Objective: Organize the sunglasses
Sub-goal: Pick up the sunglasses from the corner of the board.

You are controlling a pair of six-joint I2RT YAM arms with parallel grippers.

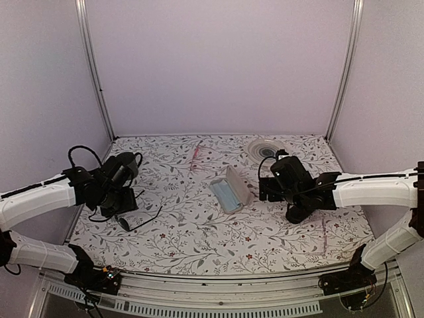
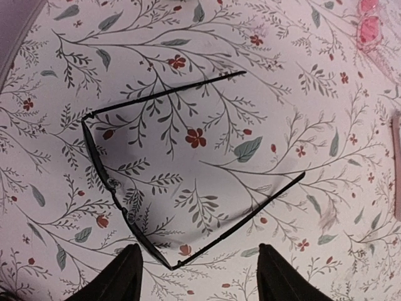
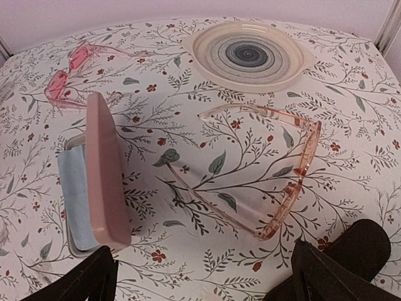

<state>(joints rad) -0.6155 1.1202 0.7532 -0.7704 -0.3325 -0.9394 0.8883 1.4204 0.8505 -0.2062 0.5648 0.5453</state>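
Floral-print tablecloth (image 1: 218, 245) underfoot, lilac walls (image 1: 218, 66) on 3 sides. Sunglasses (image 2: 113, 184) flat on that cloth, directly ahead of the left gripper (image 2: 200, 276) and just beyond its fingertips, not touching. Left gripper released: 2 fingers spread wide, nothing between them.

Front of the frame running obliquely to the gripper. Near hinge corner close in front of the gap, toward the finger at the view's left. Far corner further ahead and off to that same side. Both temples unfolded, stretching forward and across to the other finger's side. Long axis skewed to the line between the fingers, neither square nor parallel. Probably calls for a wrist turn before closing on bridge or temple.

Right gripper (image 3: 207, 285) likewise released, fingers wide, poised above pale pink clear glasses (image 3: 297, 182), with an open case (image 3: 106, 169) ahead to 1 side. Well apart from the sunglasses, so left arm plainly the nearer.

Top view: both arms at once, but the sunglasses shrunk to a thin dark squiggle beside the left gripper. Left wrist view: frame angle and open temples, no right arm. Right wrist view: no sunglasses at all.
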